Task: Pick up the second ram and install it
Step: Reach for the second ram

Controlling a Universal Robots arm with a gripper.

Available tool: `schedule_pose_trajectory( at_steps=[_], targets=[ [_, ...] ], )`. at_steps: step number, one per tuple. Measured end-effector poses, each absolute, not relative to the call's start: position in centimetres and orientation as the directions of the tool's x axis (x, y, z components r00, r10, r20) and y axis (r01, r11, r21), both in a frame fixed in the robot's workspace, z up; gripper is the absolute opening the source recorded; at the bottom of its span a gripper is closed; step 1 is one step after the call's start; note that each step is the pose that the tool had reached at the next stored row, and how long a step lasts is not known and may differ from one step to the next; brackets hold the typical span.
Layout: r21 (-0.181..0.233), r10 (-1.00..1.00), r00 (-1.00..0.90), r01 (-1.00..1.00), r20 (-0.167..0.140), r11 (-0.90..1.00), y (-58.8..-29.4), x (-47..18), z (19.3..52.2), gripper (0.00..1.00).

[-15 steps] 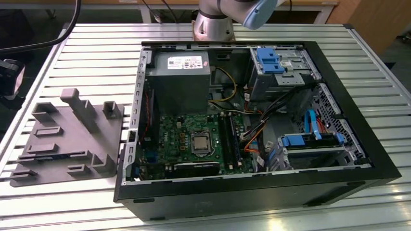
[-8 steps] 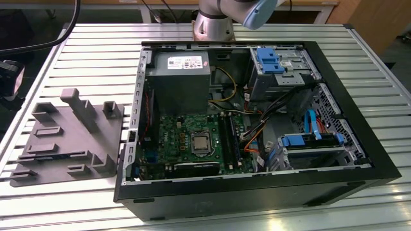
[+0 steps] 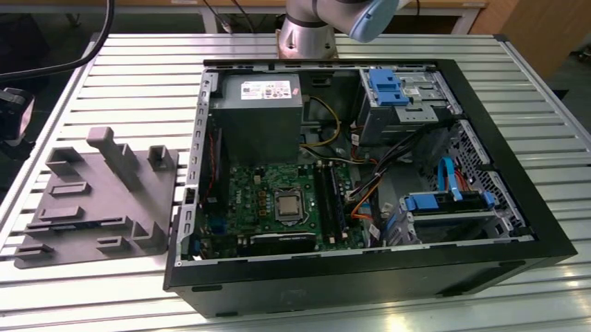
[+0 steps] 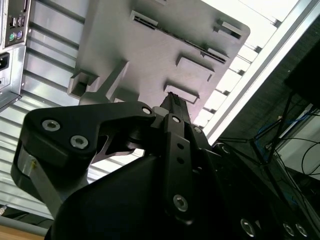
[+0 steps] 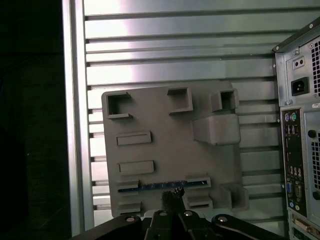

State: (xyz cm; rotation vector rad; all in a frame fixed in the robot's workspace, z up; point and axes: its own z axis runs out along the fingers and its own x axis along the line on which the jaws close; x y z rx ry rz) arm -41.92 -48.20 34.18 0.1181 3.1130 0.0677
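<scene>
Second ram [image 5: 160,186] sits on edge in a long slot of the grey tray [image 5: 165,140], between raised blocks, as I see it in the first wrist view. My gripper [image 5: 173,192] hangs above the tray, tips over the stick's middle, and in both wrist views its fingers [image 4: 173,101] look pressed together on nothing. The tray lies on the slatted table [image 3: 138,62], to the exterior view's left of the open computer case [image 3: 517,207].
</scene>
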Motion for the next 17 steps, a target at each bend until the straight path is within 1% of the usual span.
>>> schedule_pose_trajectory(
  at_steps=[17],
  targets=[
    [0.044, 0.076, -0.997, 0.075, -0.024, 0.996, -48.29, -42.55, 33.69, 0.11]
  ],
)
